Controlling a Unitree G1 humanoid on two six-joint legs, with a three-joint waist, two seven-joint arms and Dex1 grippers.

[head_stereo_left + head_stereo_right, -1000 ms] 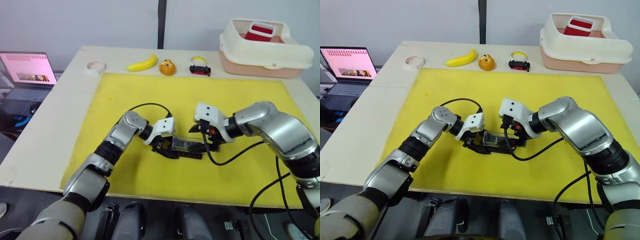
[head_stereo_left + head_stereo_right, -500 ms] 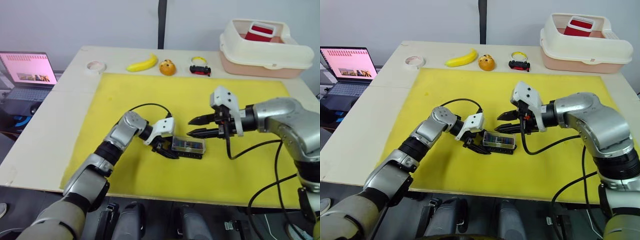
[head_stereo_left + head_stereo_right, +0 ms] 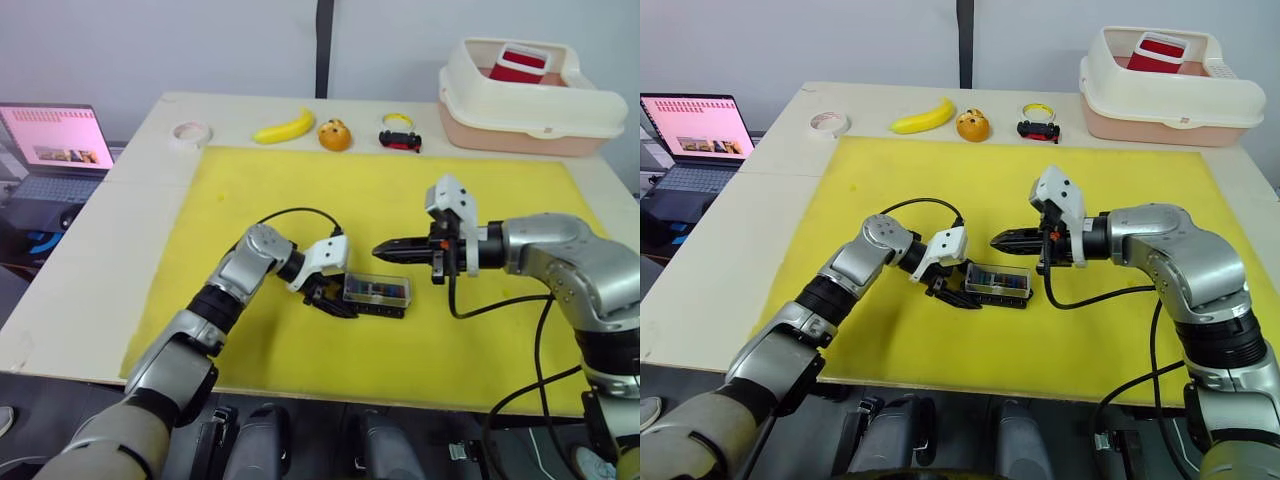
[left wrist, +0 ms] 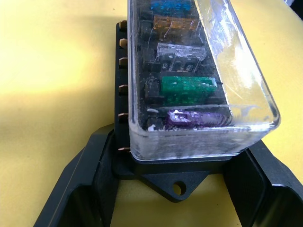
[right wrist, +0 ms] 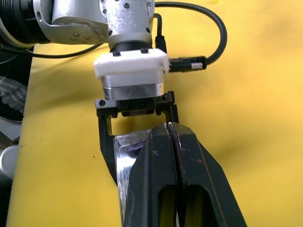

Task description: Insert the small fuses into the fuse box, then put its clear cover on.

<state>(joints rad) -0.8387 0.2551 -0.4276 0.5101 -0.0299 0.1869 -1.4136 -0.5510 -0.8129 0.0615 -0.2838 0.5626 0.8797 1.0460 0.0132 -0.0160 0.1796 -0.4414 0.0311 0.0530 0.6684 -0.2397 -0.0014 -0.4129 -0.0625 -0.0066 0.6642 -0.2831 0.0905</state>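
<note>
The fuse box (image 3: 372, 300) lies on the yellow mat (image 3: 300, 200) near the middle of the worktop (image 3: 130, 210), with the clear cover (image 4: 208, 71) seated over it. Through the cover the left wrist view shows the small fuses (image 4: 187, 87) standing in their slots in a row: purple nearest the camera, then green, a grey or clear one, amber and a blue one furthest off. The left tool (image 3: 328, 298) sits at the box's left end, its two black fingers (image 4: 80, 189) spread to either side of that end and lying close along the black base; whether they press on it cannot be told. The right tool (image 3: 1002, 239) hovers above the mat with its fingertips reaching in past the box's right end, apart from it, pointing towards the left arm, and its fingers (image 5: 175, 161) are pressed together with nothing between them. Along the far edge of the worktop, beyond the mat, stand a roll of tape (image 3: 190, 132), a banana (image 3: 283, 127), a small orange toy (image 3: 335, 134), a black-and-red toy car (image 3: 400, 139) and a large cream lidded bin (image 3: 520, 100) with a red item (image 3: 518, 64) on top. A laptop (image 3: 55, 140) with its screen lit stands off the worktop's left side.
</note>
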